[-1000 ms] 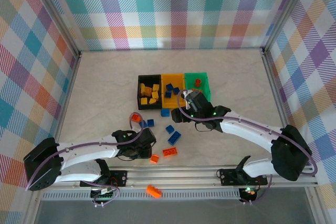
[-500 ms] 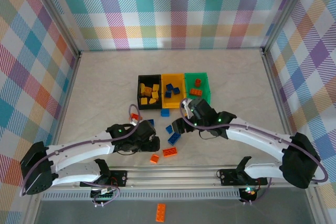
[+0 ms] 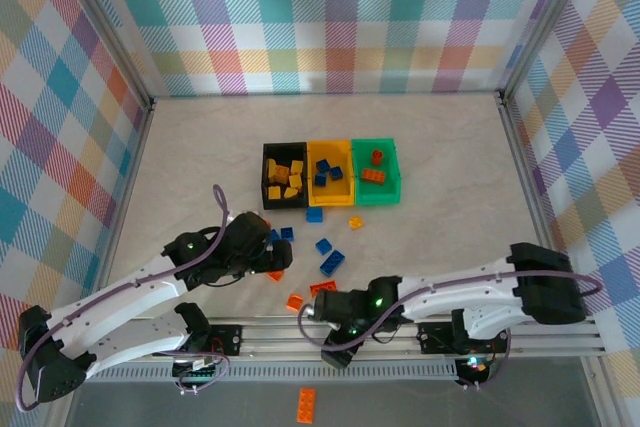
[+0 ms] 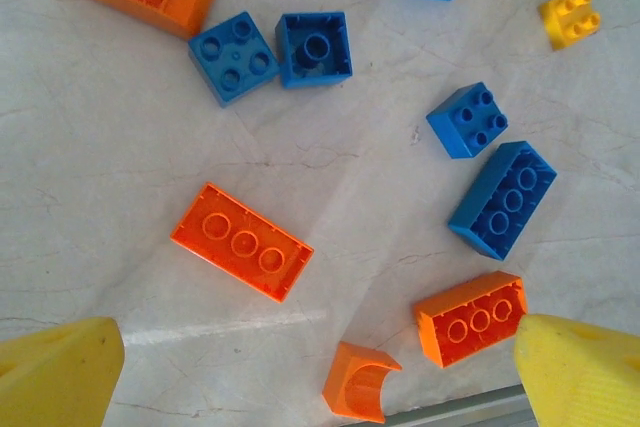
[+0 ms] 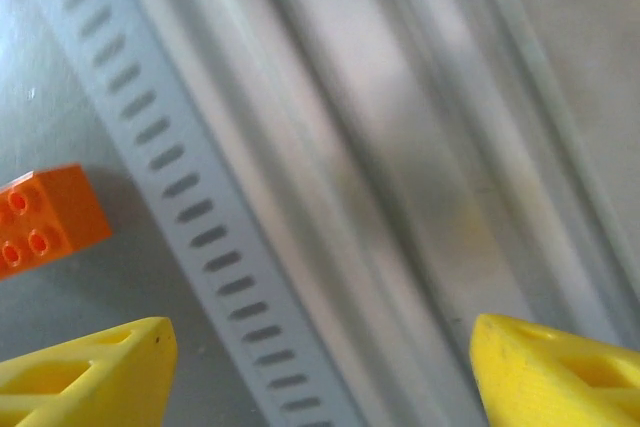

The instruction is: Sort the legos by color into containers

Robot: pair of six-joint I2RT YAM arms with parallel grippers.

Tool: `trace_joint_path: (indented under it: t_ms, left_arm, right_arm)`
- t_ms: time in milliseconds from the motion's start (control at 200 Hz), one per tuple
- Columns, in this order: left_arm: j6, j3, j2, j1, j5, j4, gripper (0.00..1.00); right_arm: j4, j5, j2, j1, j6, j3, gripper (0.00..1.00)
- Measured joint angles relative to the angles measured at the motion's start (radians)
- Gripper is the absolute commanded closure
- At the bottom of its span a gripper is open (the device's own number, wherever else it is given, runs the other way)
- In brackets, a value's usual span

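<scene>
My left jaws hang wide open and empty over the orange brick, flat on the counter. It's light, hard and slippery, so I'd pinch its long sides. Right jaws open, empty, above the rail.

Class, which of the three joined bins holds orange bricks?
The green bin at the row's right end; the black bin holds yellow bricks, the yellow bin blue bricks.
</scene>
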Motion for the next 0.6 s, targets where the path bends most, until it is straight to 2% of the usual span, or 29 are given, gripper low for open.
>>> trace_joint_path:
  t_ms: [185, 275, 335, 450, 600]
  left_arm:
    - [0.038, 0.029, -0.034, 0.013, -0.005, -0.029, 0.00]
    - [0.056, 0.057, -0.039, 0.019, -0.008, -0.045, 0.00]
    - [0.068, 0.082, -0.041, 0.024, -0.015, -0.055, 0.00]
    - [0.093, 0.153, -0.043, 0.039, -0.034, -0.095, 0.00]
    - [0.122, 0.252, -0.070, 0.044, -0.070, -0.156, 0.00]
  right_arm:
    - [-0.080, 0.031, 0.169, 0.188, 0.016, 0.156, 0.24]
    - [-0.127, 0.051, 0.230, 0.274, 0.017, 0.214, 0.21]
    - [-0.159, 0.068, 0.262, 0.319, 0.017, 0.251, 0.13]
    - [-0.203, 0.098, 0.321, 0.359, 0.005, 0.339, 0.00]
    - [-0.247, 0.158, 0.419, 0.376, -0.034, 0.483, 0.00]
